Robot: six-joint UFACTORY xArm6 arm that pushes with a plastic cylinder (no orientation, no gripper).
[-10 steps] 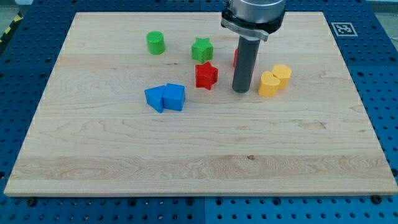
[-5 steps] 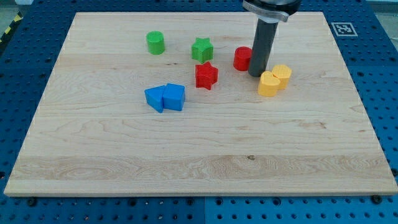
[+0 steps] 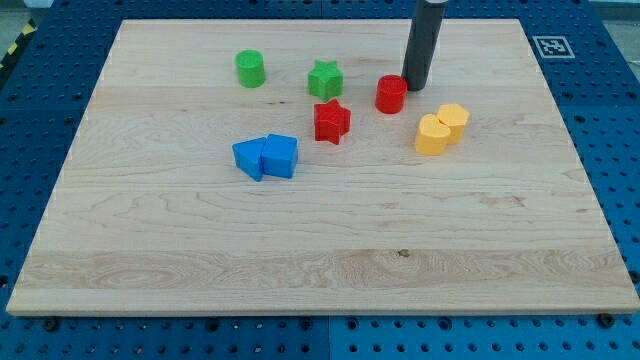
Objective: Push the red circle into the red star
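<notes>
On the wooden bench [image 3: 320, 250] sit eight small blocks. Two are red: a red circle [image 3: 391, 94] and a red star [image 3: 331, 121]. Two are green: a green circle [image 3: 250, 68] and a green star [image 3: 325, 79]. Two yellow blocks lie touching each other near the bench's right edge, one yellow block [image 3: 432, 134] in front and the other yellow block [image 3: 453, 121] just behind it. Two blue blocks touch as well, a blue block [image 3: 250, 157] on the view's left and a blue block [image 3: 281, 155] beside it; their shapes are hard to make out.

My tip [image 3: 416, 87] is down on the bench near its top edge, just beside the red circle on its right side. It looks like it touches the circle, but I cannot tell for sure. The rod is cut off at the view's top, so the arm above it does not show. The end effector is only this rod, with no parts to open or close.

The red circle sits near the red star, apart from it, up and to the view's right of it. Bare wood lies between them. The whole bottom half of the bench is open, and so is the left side.
</notes>
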